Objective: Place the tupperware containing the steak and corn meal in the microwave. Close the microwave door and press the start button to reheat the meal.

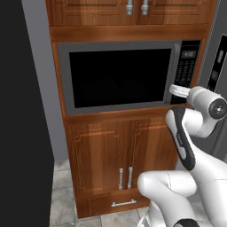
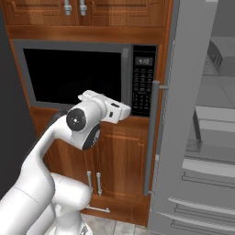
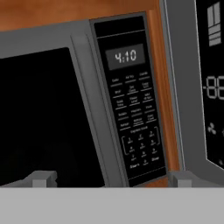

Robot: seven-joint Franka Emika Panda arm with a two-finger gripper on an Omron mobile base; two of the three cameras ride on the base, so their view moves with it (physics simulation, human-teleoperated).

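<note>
Now the microwave (image 1: 119, 75) is seen with its door (image 1: 117, 77) shut, set among wooden cabinets (image 1: 111, 155). Open and empty, the gripper (image 3: 111, 179) is held near the keypad (image 3: 135, 118).

Arm (image 1: 186, 146) rises from base, elbow bent, forearm raised, wrist level. Gripper (image 2: 123, 111) points forward, horizontal. Jaws spread wide, nothing between them; fingertips (image 3: 41, 178) far apart in hand view.

Microwave (image 3: 65, 87) keypad strip (image 3: 133, 100), closed door (image 3: 39, 118)
</note>
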